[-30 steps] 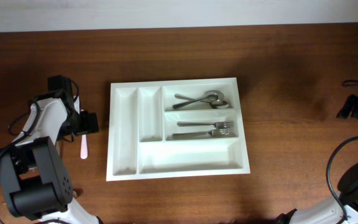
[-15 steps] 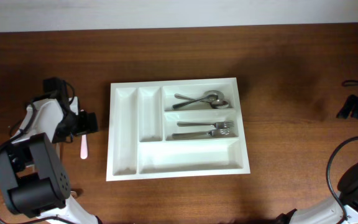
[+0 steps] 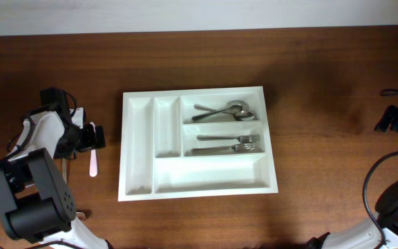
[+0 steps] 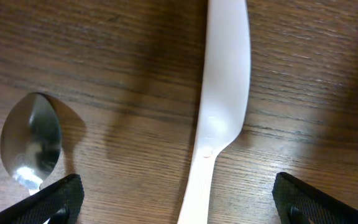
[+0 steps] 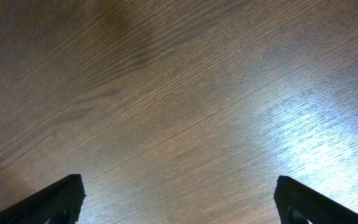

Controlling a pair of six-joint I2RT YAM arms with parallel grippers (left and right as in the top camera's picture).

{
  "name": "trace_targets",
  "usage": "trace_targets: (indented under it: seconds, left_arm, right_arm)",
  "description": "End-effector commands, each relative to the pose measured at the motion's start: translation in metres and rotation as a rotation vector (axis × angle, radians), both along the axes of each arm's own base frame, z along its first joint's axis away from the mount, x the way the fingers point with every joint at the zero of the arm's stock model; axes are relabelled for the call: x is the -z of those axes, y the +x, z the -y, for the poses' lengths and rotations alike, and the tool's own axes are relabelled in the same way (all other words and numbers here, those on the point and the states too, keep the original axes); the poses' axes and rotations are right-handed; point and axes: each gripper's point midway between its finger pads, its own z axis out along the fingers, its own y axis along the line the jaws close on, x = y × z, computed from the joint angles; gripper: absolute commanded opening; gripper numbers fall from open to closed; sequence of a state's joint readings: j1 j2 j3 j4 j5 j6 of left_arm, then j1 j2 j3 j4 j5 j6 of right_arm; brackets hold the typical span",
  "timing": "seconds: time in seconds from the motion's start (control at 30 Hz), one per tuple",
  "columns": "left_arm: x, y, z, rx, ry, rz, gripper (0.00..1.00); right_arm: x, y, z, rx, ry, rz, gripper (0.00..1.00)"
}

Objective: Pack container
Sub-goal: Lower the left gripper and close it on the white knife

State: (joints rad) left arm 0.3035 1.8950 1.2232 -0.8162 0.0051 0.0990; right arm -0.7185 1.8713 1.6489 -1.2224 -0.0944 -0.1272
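My left claw (image 4: 179, 203) hangs low over the brown wooden table (image 3: 323, 83), left of the tray, with its jaws spread wide and nothing held. In my left wrist view a loose steel spoon (image 4: 32, 140) lies to the left, only its bowl showing. Just right of it lies the long white plastic knife (image 4: 224, 106), flat on the wood and running lengthwise between my two fingertips (image 4: 56, 198).

I judge the step in hand to be picking up that knife. To do it well:
- I centre over the narrow neck where blade meets handle, so both pads meet the edges squarely.
- I keep my left pad clear of the spoon bowl, which sits near that finger's path.
- I come down until the pads nearly touch the wood, since the knife is thin and flat, then close gently so the light plastic does not skid or flip.

To the right sits the white plastic cutlery tray (image 3: 124, 149). Its upper right compartments hold metal spoons (image 3: 223, 111) and metal forks (image 3: 228, 144). The two narrow left compartments and the long near one look bare, and one of these probably suits the knife.

At the far right, my right claw (image 5: 179, 200) is spread wide too, empty, over bare wood and well apart from the tray.
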Motion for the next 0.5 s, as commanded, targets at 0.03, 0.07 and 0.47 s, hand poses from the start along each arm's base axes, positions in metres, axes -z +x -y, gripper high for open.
trace_targets:
  seconds: [0.03,0.07,0.47]
  left_arm:
    - [0.013,-0.001,0.004,0.053,-0.026,-0.024,0.99]
    - [0.017,-0.002,0.004,0.054,-0.031,-0.037,0.99]
    - [0.031,-0.008,0.006,0.053,-0.044,-0.082,0.99]
  right_arm:
    - [0.002,-0.001,0.001,0.011,0.003,-0.004,0.99]
    - [0.002,-0.001,0.001,0.011,0.003,-0.004,0.99]
    - [0.002,-0.001,0.001,0.011,0.003,-0.004,0.99]
